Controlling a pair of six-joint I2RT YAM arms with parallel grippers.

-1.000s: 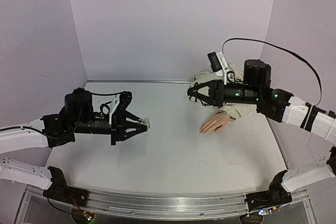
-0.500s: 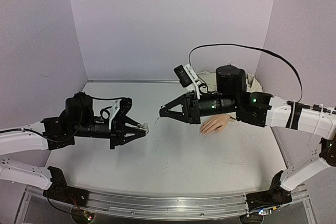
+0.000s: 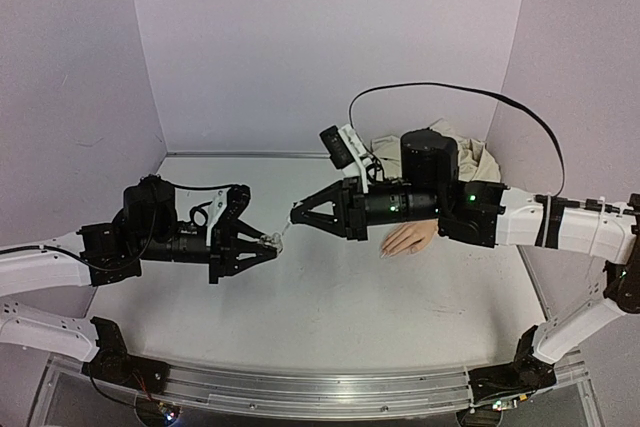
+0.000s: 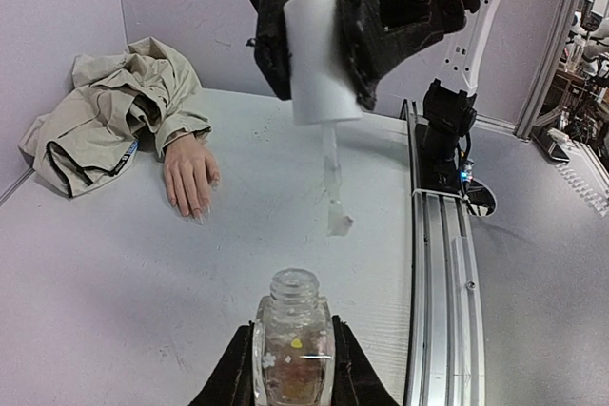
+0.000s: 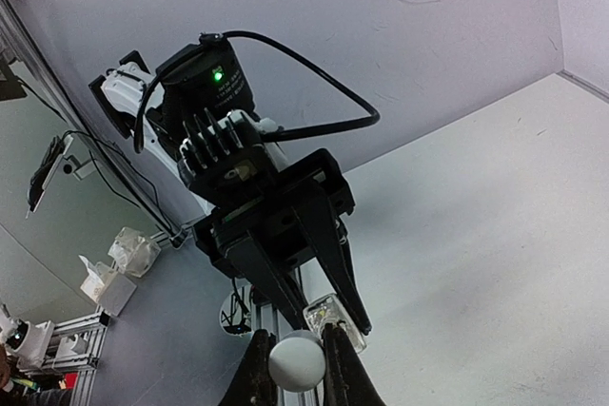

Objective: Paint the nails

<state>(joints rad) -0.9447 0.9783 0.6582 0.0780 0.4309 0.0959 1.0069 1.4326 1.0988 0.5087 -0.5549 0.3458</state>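
Nails [image 4: 198, 217]: tiny, pale, close to skin tone, can't tell if painted. They sit on the fingertips of the mannequin hand [image 4: 190, 173], which lies palm-down on the table [image 3: 330, 307] with its wrist in the beige jacket sleeve [image 4: 105, 106], well apart from both grippers. Left gripper [image 3: 265, 242] is clamped on an uncapped clear bottle [image 4: 292, 344], held upright. Right gripper [image 3: 297, 215] is pinched on the white cap [image 4: 319, 56]. The brush [image 4: 333, 187] hangs from it, tip just above the bottle mouth, not touching.

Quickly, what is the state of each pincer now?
Left pincer: closed on the open polish bottle.
Right pincer: closed on the white brush cap.
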